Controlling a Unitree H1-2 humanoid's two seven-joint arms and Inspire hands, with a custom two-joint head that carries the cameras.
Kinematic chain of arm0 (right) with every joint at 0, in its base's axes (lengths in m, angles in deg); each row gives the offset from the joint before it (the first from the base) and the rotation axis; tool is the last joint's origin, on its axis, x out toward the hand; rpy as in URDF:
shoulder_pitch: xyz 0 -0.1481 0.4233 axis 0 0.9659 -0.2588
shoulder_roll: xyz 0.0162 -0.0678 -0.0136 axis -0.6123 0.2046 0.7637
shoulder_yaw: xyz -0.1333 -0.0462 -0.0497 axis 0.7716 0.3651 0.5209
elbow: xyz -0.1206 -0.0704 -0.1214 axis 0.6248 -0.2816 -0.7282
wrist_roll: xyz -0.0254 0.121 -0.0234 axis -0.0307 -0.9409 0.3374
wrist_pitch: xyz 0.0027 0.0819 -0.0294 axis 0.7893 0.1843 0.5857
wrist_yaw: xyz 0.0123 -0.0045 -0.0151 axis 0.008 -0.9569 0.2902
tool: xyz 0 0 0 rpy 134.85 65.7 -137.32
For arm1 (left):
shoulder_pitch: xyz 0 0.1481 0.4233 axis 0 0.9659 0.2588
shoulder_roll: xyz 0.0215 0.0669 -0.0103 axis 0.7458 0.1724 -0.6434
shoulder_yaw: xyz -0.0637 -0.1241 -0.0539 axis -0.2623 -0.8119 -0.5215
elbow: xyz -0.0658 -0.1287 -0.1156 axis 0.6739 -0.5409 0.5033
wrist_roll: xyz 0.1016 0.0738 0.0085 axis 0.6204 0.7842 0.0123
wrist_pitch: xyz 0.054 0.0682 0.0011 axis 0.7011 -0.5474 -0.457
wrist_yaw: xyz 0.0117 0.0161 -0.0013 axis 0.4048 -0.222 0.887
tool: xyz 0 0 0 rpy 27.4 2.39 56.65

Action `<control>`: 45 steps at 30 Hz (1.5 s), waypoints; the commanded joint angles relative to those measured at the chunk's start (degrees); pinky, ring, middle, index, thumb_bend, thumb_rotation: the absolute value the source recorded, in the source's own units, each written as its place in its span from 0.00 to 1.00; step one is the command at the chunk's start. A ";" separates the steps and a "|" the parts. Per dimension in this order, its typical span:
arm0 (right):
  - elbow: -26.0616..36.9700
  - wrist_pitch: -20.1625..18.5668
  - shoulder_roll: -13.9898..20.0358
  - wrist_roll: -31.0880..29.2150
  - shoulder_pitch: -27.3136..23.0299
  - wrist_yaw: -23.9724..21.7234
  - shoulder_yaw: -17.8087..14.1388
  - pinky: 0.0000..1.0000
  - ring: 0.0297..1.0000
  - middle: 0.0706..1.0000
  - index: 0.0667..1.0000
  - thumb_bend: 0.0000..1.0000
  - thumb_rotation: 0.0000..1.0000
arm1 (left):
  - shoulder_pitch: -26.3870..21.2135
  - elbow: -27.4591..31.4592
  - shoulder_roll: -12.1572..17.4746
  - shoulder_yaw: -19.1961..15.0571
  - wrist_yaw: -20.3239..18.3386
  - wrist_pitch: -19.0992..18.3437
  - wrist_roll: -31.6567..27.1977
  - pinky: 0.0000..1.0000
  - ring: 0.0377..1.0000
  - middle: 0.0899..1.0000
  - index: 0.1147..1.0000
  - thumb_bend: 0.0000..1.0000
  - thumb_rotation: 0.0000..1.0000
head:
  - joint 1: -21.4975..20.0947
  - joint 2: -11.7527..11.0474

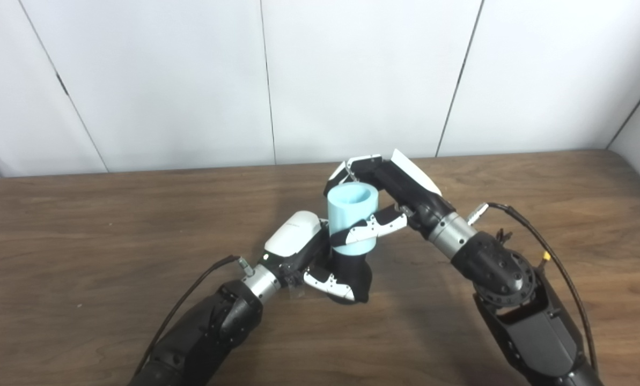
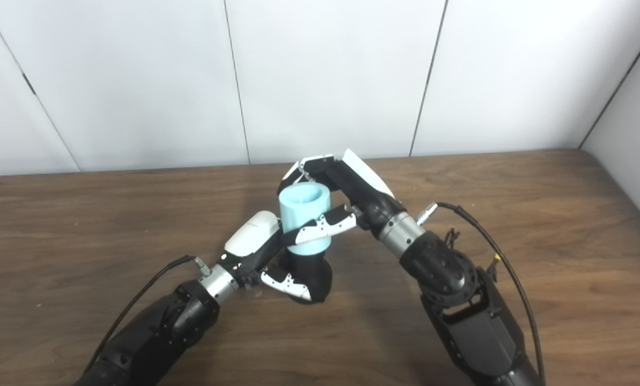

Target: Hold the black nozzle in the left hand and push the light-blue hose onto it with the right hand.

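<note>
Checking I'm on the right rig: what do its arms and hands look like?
Both arms are black with silver metal wrist rings. The left hand and right hand have white back shells and black fingers with white segments. A thin black cable loops to each wrist; the right one carries a yellow tag.

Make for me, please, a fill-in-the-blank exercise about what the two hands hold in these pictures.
1. The left hand is closed around the black ____.
2. The right hand grips the hose, whose colour is ____.
3. The hose stands directly ____ the nozzle, its open end facing up.
4. Both arms work over a ____ table.

Missing words: nozzle; light blue; above; wooden
</note>
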 commanded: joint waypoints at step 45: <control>4.74 0.75 7.48 9.43 -1.74 -6.01 3.84 0.81 0.99 1.00 1.00 0.96 0.27 | 8.25 -5.17 -0.15 0.26 -4.61 -2.26 4.10 0.34 0.39 0.44 0.44 0.50 0.00 | -0.18 0.36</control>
